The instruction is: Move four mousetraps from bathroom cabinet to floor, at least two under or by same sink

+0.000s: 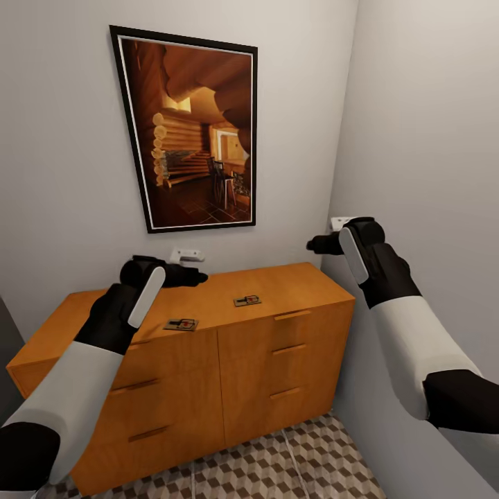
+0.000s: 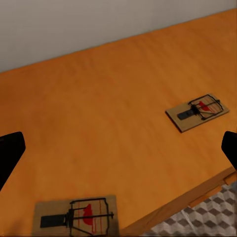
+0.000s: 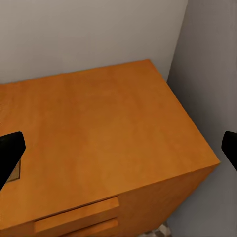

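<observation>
Now the cabinet [image 1: 291,284] is seen from the head, two mousetraps [image 1: 181,324] [image 1: 247,300] lying on top. Trap springs are resolved by the left wrist. Left gripper [image 2: 118,148] and right gripper [image 3: 118,148] are spread wide, empty.

A large framed picture [image 1: 190,132] hangs on the pale grey back wall [image 1: 62,152]. Its frame is thin and black, and the print shows the warm orange-brown inside of a log cabin, with stacked logs and chairs. Below the picture sits a small white part of my left gripper. A white part of my right gripper is seen near the corner.
</observation>
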